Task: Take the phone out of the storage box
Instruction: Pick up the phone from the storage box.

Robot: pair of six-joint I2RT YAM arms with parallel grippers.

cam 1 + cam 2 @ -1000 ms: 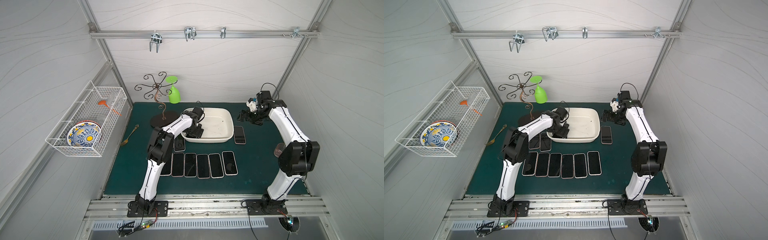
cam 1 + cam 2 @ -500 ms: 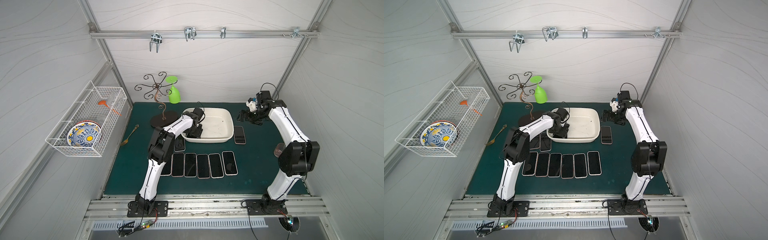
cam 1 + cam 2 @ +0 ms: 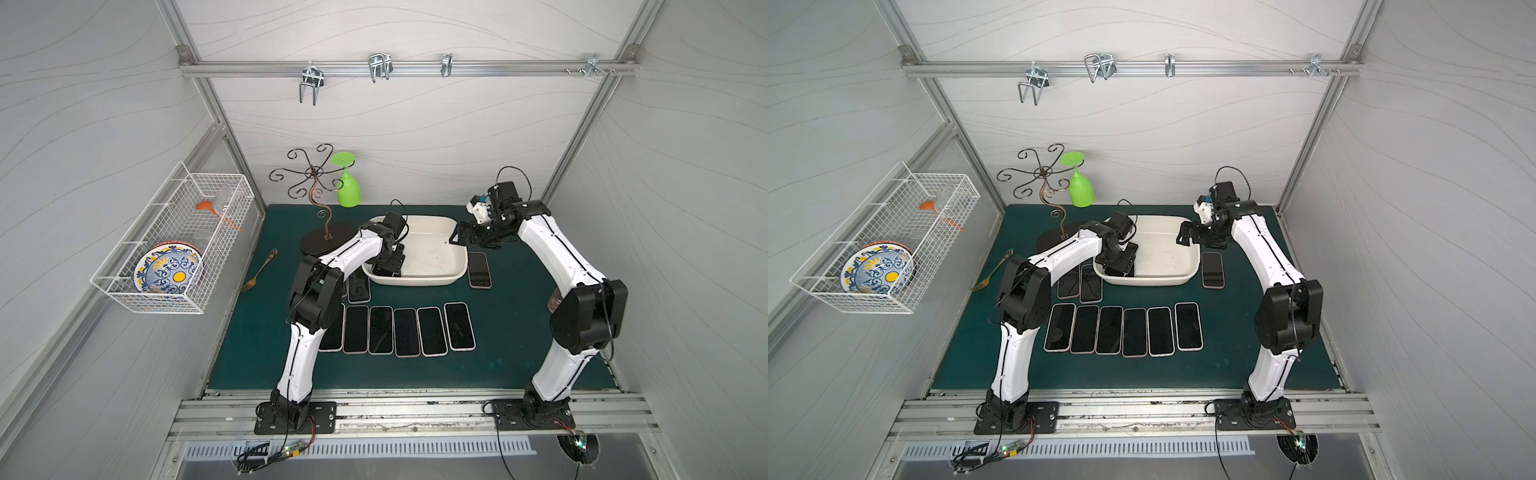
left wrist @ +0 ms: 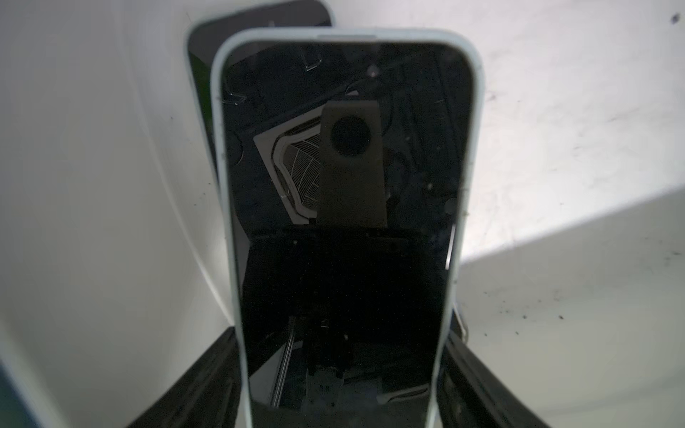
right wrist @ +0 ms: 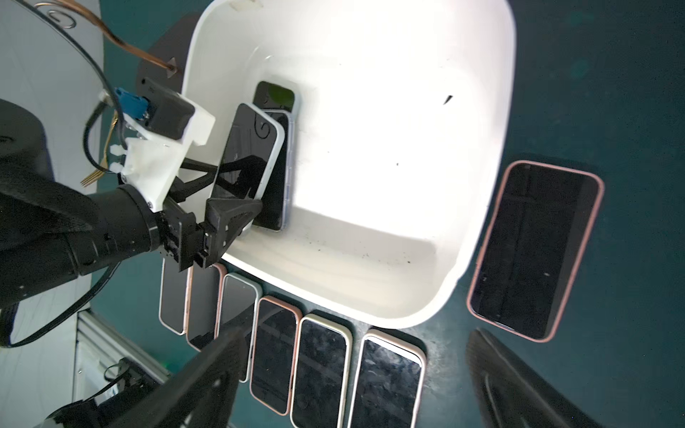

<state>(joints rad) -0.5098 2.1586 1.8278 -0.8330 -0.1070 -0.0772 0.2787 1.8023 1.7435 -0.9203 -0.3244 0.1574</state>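
The green tabletop (image 3: pixel 519 353) is carrying everything, and the white storage box (image 3: pixel 415 280) is sitting near the back of it. The left arm (image 3: pixel 345 253) is reaching into the box from one end. The right arm (image 3: pixel 552 249) is waiting by the other end.

The left pincer (image 5: pixel 239 187) was spread wider a moment ago. Now it is squeezing the phone (image 5: pixel 246 148) by its two long sides. That means the grab is made (I think lifting is the next job). The phone is still inside the box. It is tipping up at one end and lying over a second phone (image 5: pixel 280 185), and a third phone (image 5: pixel 276 96) is peeking out behind. The right pincer (image 3: pixel 459 239) is spread wide and holding nothing. A row of phones (image 3: pixel 405 330) is lying flat on the tabletop in front of the box.

Some things are hiding. In both top views the left arm is covering most of the held phone. In the left wrist view the dark screen is filling the picture, and the pincer's fingers are getting cut off at the edge. I cannot tell if the phone's low end is touching the box floor.
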